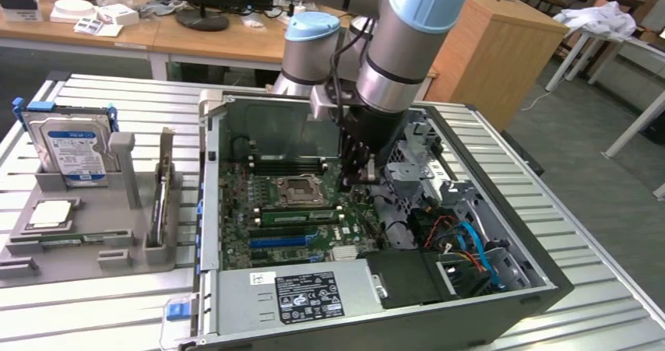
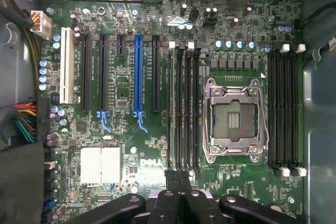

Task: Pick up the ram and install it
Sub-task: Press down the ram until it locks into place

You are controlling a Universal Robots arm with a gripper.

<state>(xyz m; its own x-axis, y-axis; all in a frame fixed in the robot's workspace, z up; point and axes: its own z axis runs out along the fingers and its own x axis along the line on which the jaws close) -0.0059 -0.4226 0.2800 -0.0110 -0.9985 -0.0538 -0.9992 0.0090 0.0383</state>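
Just beneath the claw (image 2: 180, 179), fingers pressed together and holding nothing, the ram (image 1: 296, 215) seems to stand in a motherboard slot beside the processor socket (image 2: 232, 119), so pickup looks done, full seating unconfirmed.
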